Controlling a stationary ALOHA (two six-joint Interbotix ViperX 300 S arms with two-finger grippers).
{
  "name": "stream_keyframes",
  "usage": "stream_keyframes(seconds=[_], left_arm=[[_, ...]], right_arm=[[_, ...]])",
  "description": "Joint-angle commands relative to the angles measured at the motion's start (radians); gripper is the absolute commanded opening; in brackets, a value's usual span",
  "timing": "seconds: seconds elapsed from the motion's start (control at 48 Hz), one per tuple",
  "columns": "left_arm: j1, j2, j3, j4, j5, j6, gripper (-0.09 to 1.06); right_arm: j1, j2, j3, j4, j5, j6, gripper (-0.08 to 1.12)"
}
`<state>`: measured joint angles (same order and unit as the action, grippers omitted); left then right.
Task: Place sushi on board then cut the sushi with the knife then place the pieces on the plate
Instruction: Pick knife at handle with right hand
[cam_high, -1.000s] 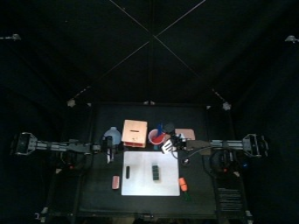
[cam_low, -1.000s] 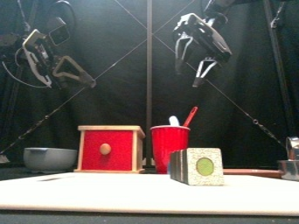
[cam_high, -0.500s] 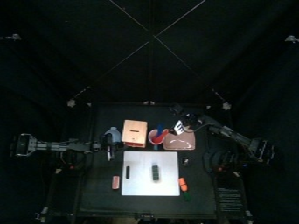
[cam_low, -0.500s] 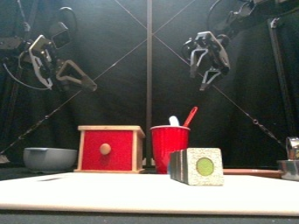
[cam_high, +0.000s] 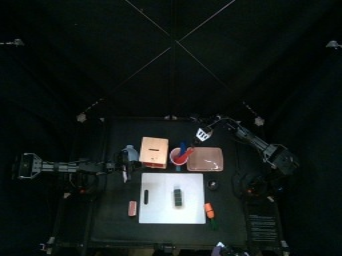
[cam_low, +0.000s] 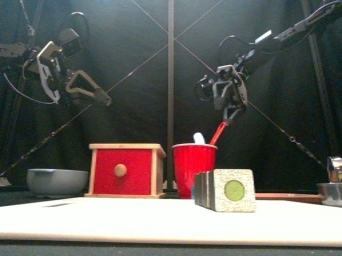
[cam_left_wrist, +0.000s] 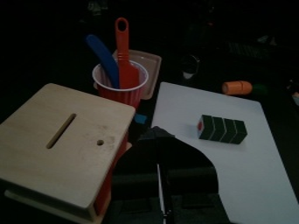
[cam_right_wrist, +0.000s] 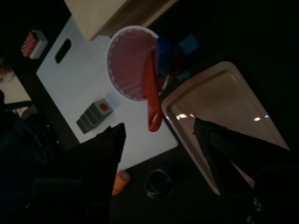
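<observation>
- Your right gripper (cam_low: 229, 112) hung, jaws apart, just above the slim red knife (cam_low: 218, 133) in the round cup (cam_low: 194, 165).
- Your left gripper (cam_low: 67, 88): state unclear.

Red cup (cam_low: 194, 170), white board (cam_high: 158, 196), dark green sushi roll (cam_low: 225, 190), pink tray (cam_high: 205, 160), blue-grey bowl (cam_low: 56, 181)

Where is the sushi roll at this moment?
Top view: the sushi roll lies on the white cutting board, near its middle, in front of the red cup.
</observation>
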<state>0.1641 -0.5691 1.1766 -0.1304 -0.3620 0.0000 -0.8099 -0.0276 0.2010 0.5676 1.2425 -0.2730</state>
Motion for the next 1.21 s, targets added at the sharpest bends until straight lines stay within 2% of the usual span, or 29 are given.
stream_keyframes(seconds=[0.021, 0.521, 1.062, 1.208], left_arm=[[0.003, 0.0, -0.014, -0.009, -0.008, 0.0, -0.03], [0.003, 0.0, -0.008, -0.011, -0.003, 0.0, -0.03], [0.002, 0.0, -0.003, -0.011, -0.003, -0.002, -0.03], [0.003, -0.002, -0.003, -0.011, -0.003, -0.002, -0.03]], right_arm=[[0.002, 0.028, -0.063, 0.008, 0.037, -0.017, 0.94], [0.061, 0.166, -0.146, 0.025, 0.135, -0.009, 0.94], [0.087, 0.212, -0.127, -0.002, 0.138, -0.009, 0.94], [0.091, 0.222, -0.133, -0.003, 0.138, -0.008, 0.89]])
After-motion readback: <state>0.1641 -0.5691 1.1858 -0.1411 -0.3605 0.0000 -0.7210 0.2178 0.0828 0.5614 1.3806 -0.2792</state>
